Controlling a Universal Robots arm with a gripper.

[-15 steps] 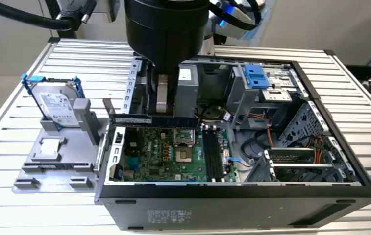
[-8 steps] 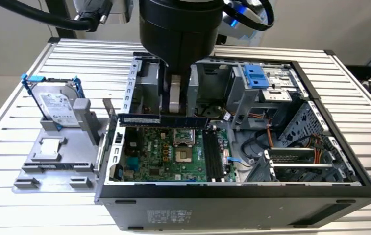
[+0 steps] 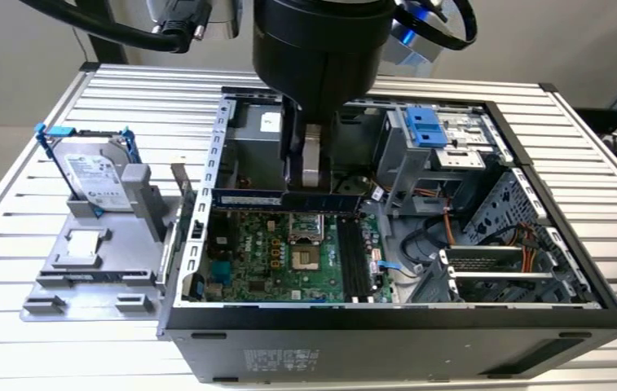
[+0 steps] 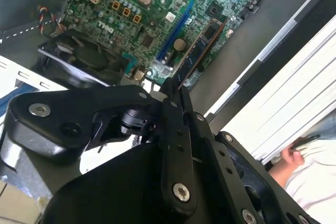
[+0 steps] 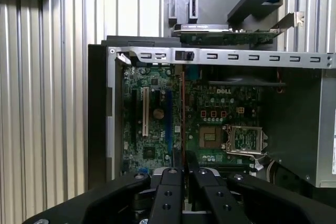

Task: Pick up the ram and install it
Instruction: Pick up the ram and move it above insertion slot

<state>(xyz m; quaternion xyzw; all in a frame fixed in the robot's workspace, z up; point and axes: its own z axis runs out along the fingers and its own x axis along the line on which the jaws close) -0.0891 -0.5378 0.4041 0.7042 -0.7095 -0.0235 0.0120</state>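
The ram (image 3: 265, 199) is grasped edge-up between the clenched fingers of the gripper (image 3: 314, 186) and is held inside the open computer case (image 3: 395, 314), just above the motherboard (image 3: 275, 261), along the board's far edge in the exterior view

Table (image 3: 37, 342): pale metal top, ribbed in long slats running across the exterior view from left to right. Two things sat directly on it. A black computer case (image 3: 395, 330) lay open side up, over the middle and the exterior view's right. A grey fixture (image 3: 85, 273) sat just beside the case, on the exterior view's left.
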